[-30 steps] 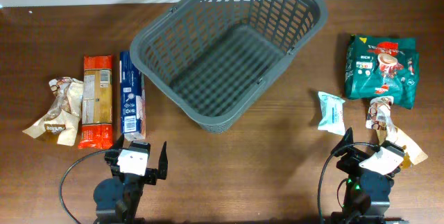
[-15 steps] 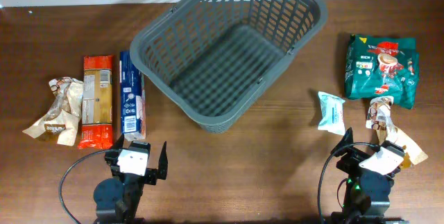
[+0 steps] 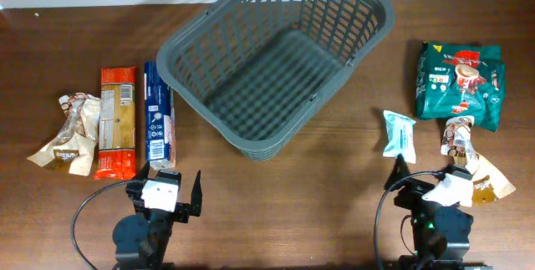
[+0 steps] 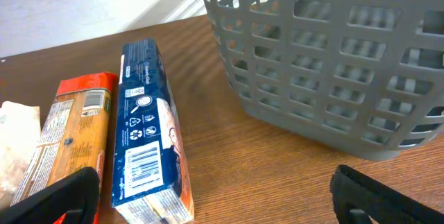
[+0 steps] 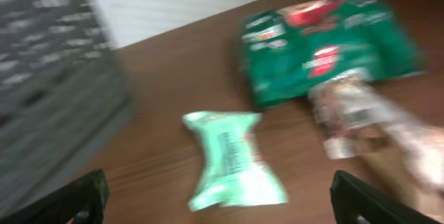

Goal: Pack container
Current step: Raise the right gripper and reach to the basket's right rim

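The large dark grey lattice basket (image 3: 171,51) stands empty at the table's back centre; it also shows in the left wrist view (image 4: 333,64) and, blurred, in the right wrist view (image 5: 48,78). My left gripper (image 3: 170,185) is open and empty near the front edge, with a blue packet (image 4: 147,127) just ahead of it, between its fingers (image 4: 218,200). My right gripper (image 3: 425,176) is open and empty (image 5: 225,207), low at the front right. A mint-green packet (image 5: 232,158) lies right in front of it.
Left of the basket lie the blue packet (image 3: 158,122), an orange packet (image 3: 117,122) and a crumpled beige wrapper (image 3: 68,134). On the right are the mint packet (image 3: 399,135), a green coffee bag (image 3: 460,82) and a small brown-and-white wrapper (image 3: 458,139).
My right gripper has turned to the left, toward the mint packet, and its view is blurred by motion. The left arm and all packets have not moved.
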Controlling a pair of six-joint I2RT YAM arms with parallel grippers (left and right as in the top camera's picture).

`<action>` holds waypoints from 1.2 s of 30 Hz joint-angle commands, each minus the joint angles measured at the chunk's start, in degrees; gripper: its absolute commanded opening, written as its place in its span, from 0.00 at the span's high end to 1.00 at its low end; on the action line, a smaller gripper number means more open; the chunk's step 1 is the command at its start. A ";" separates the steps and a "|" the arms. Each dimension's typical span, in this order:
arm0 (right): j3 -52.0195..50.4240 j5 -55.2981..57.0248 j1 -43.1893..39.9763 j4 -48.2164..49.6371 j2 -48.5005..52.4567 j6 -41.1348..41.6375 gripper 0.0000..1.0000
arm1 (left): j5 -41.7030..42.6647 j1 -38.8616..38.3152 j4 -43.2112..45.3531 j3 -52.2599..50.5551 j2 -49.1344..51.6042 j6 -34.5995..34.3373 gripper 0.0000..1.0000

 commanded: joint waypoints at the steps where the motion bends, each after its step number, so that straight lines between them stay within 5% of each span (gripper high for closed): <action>1: -0.02 -13.46 -0.17 0.31 -0.63 5.81 0.01 | -0.44 0.33 0.33 -0.39 -0.50 -0.11 0.01; 6: 10.03 -18.47 -0.17 -6.16 4.00 4.02 0.01 | -0.44 0.33 0.35 -0.39 -0.50 -0.11 0.01; 10: 32.39 -16.70 -0.17 -18.71 22.14 -4.61 0.01 | -0.44 0.33 0.35 -0.39 -0.50 -0.11 0.01; 17: 75.82 -27.19 -0.17 -41.97 53.46 -5.79 0.01 | -0.44 0.33 0.33 -0.39 -0.50 -0.11 0.01; 28: 120.80 -28.00 -0.17 -53.46 91.82 -22.40 0.01 | -0.44 0.33 0.33 -0.39 -0.50 -0.11 0.01; 36: 126.09 -27.47 -0.11 -46.73 107.89 -31.61 0.01 | -0.44 0.33 0.35 -0.39 -0.50 -0.11 0.01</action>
